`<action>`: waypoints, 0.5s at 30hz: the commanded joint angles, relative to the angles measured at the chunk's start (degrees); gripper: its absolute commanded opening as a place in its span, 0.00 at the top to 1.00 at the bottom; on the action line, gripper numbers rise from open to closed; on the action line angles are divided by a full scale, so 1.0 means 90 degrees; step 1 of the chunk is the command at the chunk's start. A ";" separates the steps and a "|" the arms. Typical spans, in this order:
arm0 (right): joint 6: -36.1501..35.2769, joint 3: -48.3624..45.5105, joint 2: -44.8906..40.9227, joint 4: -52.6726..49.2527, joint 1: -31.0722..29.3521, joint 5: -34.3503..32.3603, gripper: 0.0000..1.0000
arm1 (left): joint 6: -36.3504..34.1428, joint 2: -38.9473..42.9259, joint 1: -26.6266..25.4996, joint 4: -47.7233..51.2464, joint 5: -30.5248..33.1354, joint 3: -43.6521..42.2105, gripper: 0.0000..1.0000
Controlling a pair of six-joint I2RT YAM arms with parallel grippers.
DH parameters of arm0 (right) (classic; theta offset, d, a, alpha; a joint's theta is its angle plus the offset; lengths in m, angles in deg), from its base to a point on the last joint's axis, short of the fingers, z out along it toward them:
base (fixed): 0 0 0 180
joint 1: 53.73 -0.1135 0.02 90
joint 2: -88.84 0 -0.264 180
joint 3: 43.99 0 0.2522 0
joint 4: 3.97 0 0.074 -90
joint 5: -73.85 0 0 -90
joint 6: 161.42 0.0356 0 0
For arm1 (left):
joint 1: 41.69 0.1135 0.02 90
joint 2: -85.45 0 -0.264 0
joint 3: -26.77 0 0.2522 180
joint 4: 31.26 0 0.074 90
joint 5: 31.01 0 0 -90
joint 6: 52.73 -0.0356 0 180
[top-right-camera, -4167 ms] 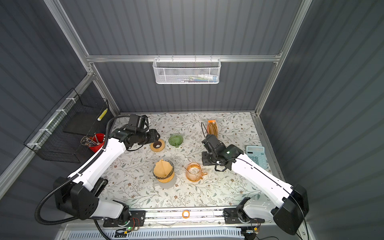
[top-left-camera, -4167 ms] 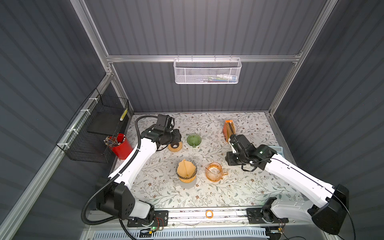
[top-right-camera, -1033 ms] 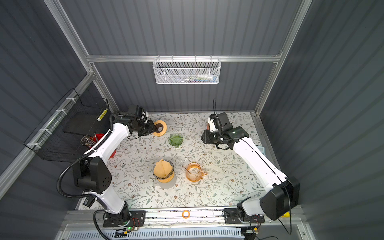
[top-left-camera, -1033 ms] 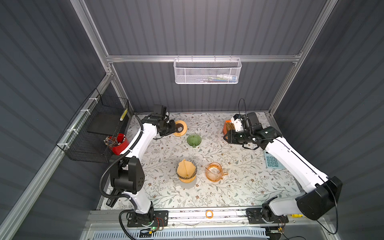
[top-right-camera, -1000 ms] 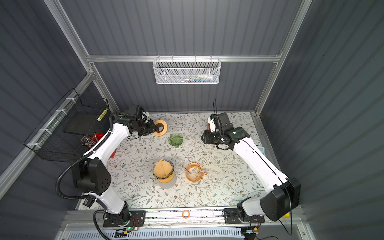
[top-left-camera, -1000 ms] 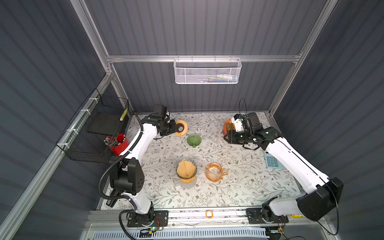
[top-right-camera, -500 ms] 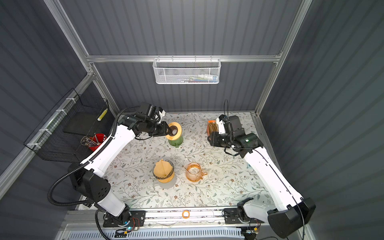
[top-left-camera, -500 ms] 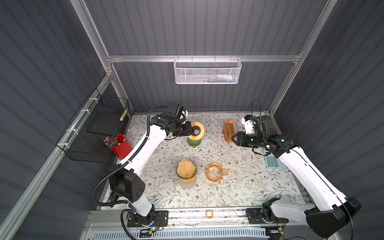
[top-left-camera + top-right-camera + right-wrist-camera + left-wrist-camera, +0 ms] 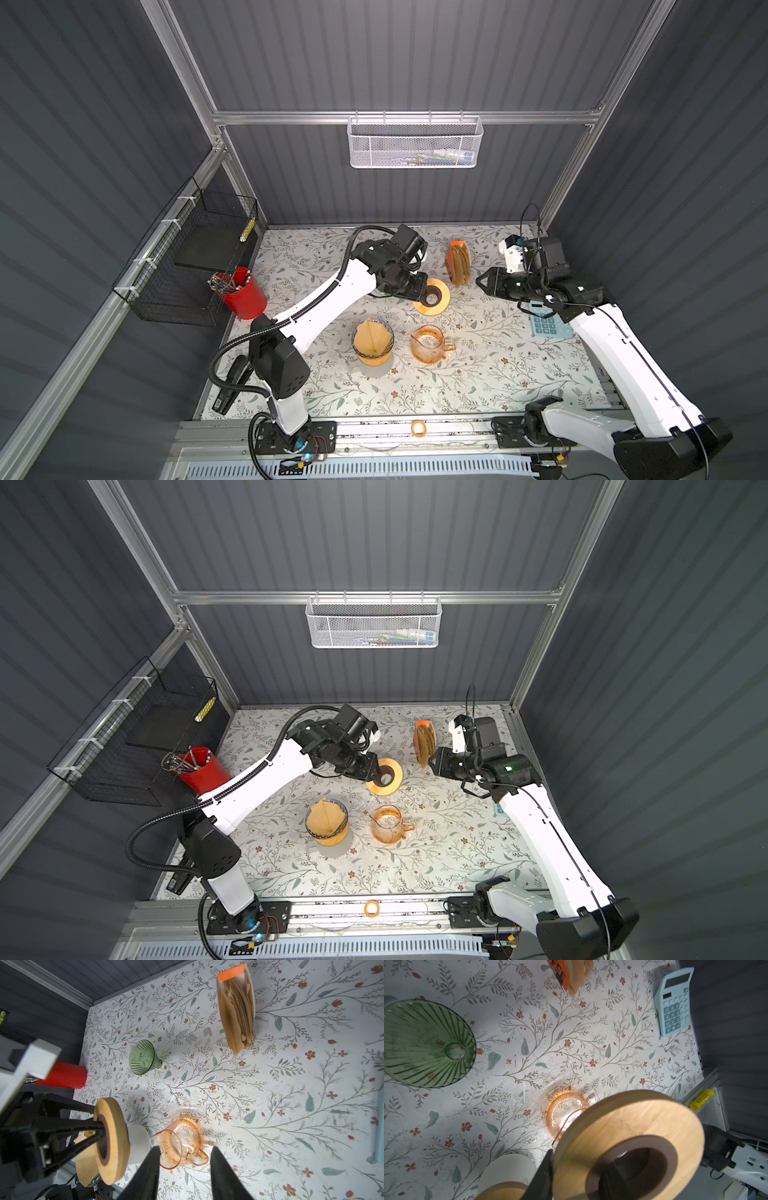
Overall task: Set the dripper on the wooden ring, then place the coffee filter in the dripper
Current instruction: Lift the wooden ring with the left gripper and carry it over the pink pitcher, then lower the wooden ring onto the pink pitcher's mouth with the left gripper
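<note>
Count, tabletop: we log two white robot arms, the left arm (image 9: 328, 299) and the right arm (image 9: 623, 357). Two drippers: one green ribbed glass cone dripper (image 9: 142, 1057) and one clear glass dripper lined with a brown paper filter (image 9: 372, 359). One orange glass pitcher (image 9: 430, 343). One wooden disc with a dark-rimmed hole (image 9: 436, 305). One orange-labelled pack of brown paper filters (image 9: 458, 262); we cannot count the sheets inside. One red ribbed cup of pens (image 9: 243, 295). One pale blue calculator (image 9: 675, 1001). Two baskets: one white mesh basket (image 9: 415, 149), one black wire basket (image 9: 178, 286). One small orange ring (image 9: 418, 428).
</note>
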 commanded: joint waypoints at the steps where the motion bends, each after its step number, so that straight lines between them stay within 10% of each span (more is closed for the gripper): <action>1: 0.0026 -0.0075 -0.0080 -0.0079 0.0069 0.0150 0.58 | -0.0174 -0.0124 -0.0137 0.0436 0.0267 0.0208 0.76; 15: 0.0053 -0.0247 -0.0061 0.0083 0.0113 0.0375 0.58 | -0.0092 -0.0487 -0.0452 0.0541 0.0284 -0.0187 0.76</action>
